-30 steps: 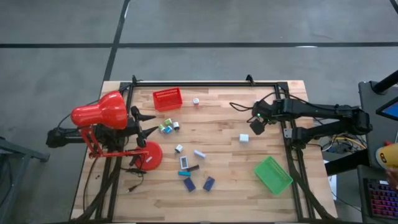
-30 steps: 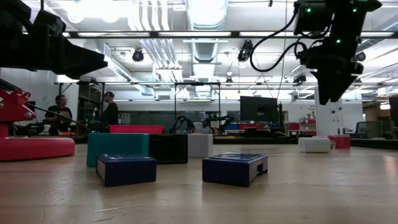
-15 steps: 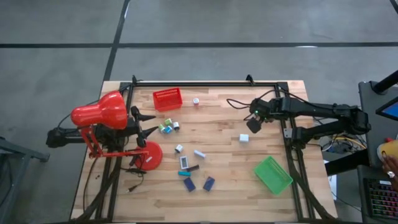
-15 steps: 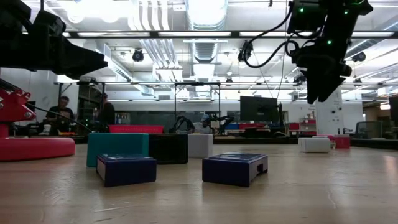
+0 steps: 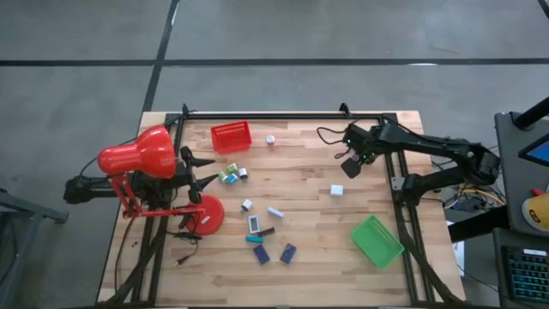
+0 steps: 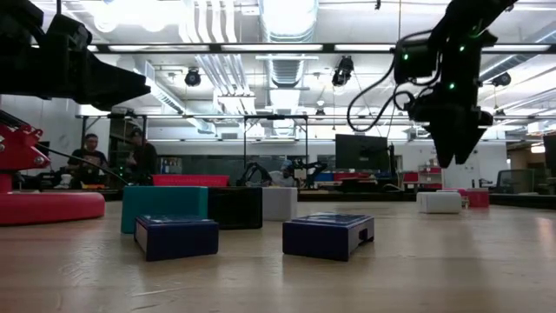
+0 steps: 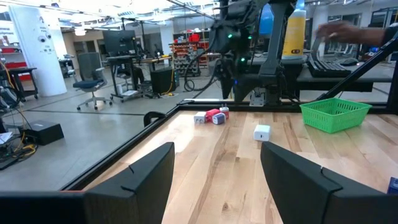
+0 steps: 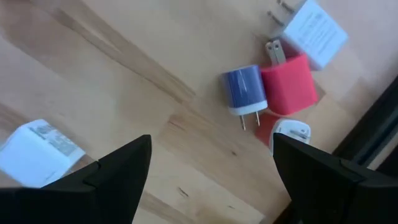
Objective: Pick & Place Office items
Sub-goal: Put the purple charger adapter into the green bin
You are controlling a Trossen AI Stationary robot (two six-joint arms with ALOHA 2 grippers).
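The office items are small blocks and plugs scattered mid-table: a white block, two navy blocks and teal and white pieces. My right gripper hangs open and points down above the wood, holding nothing. Its wrist view shows a blue plug, a red plug and a white plug lying on the table beyond its fingers, and a white block to one side. My left gripper waits level at the left, open and empty, beside the red lamp.
A red tray stands at the far edge and a green tray at the near right. The lamp's round base sits near the left arm. Bare wood lies between the white block and the right rail.
My right gripper has sunk a little, tipping more steeply downward. It stays open. Nothing on the table has moved.
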